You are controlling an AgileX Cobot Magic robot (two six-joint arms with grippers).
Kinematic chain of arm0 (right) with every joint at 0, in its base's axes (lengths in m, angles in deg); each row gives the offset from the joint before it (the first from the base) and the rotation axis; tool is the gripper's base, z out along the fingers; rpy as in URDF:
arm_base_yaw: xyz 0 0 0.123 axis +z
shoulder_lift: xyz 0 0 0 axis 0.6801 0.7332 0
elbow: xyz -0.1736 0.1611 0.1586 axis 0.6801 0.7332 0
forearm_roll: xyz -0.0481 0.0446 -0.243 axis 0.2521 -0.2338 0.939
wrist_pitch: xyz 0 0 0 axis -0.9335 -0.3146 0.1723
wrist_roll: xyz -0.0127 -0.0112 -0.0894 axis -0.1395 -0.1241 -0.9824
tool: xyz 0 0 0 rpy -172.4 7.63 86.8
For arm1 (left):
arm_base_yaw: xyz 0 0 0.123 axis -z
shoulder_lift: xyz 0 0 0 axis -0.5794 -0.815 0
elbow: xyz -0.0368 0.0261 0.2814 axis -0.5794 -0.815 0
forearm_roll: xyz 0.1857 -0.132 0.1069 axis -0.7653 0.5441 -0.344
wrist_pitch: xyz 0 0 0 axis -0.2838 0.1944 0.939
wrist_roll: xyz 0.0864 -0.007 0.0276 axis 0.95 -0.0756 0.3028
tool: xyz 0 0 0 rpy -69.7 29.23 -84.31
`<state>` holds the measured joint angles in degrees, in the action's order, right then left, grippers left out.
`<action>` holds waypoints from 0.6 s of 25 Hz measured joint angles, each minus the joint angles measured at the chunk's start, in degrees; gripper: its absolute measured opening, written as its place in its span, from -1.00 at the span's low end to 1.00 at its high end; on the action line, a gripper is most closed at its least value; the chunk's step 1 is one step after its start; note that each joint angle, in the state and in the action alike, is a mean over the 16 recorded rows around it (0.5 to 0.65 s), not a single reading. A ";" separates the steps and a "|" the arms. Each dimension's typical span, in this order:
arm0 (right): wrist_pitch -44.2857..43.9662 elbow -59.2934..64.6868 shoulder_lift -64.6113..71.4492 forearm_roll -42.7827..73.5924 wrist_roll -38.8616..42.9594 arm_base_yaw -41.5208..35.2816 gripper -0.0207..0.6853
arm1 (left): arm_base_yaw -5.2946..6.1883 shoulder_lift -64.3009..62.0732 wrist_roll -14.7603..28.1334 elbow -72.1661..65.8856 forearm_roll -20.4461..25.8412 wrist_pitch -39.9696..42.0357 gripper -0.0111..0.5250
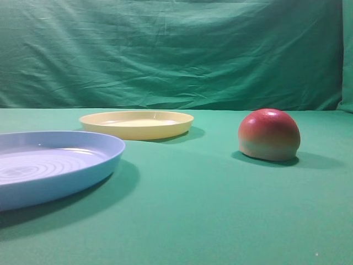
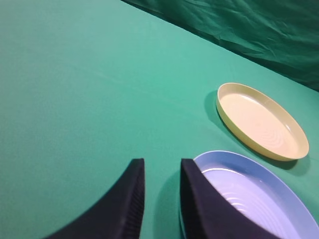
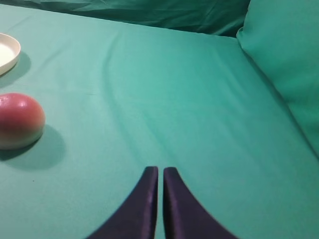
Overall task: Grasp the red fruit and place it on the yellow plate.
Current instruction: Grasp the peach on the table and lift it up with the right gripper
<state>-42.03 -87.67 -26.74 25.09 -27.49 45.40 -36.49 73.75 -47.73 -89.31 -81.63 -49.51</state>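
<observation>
Smooth, glossy red fruit (image 1: 269,134) resting flat-side down on the table (image 1: 220,210), dome-shaped, deep red on top fading to a yellowish-green band at the base. Well apart from the yellow plate (image 1: 136,124), off to that plate's right in the high view, with open green cloth between them. Seen again at the left edge of the right wrist view (image 3: 20,120), casting a soft shadow, with a sliver of the pale plate's rim (image 3: 10,52) beyond it.

Shallow, round, pale yellow, with a low raised rim and faint concentric rings on the floor in the left wrist view (image 2: 260,121). Nearer the camera, a light blue plate (image 1: 52,165), also round and plastic-looking, with clearly ridged rings inside. Just beside the yellow one, not touching.

Matte green fabric over the table, lightly creased; a wrinkled green backdrop (image 1: 176,49) hanging behind.

Left gripper (image 2: 160,172): dark, curved, ribbed jaws parted a little, nothing between them, above the cloth at the blue plate's near rim (image 2: 259,194). Right gripper (image 3: 159,173): slim dark jaws drawn nearly together, only a thin slit showing, holding nothing, well away from the fruit.
</observation>
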 joint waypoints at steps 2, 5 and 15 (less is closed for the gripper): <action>1.32 0.03 0.00 -2.74 0.04 0.00 -0.94 | 0.00 0.00 0.00 0.00 0.00 0.00 -0.37; 2.90 -0.04 0.00 -7.75 -0.10 0.00 -0.94 | 0.00 0.00 0.00 0.00 0.00 0.00 -0.37; -0.51 -7.03 5.14 -23.20 -7.83 -0.05 -0.94 | 0.00 0.00 0.00 0.00 0.00 0.00 -0.37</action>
<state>-42.54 -94.70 -21.60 1.90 -35.32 45.35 -36.49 73.75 -47.73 -89.31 -81.63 -49.51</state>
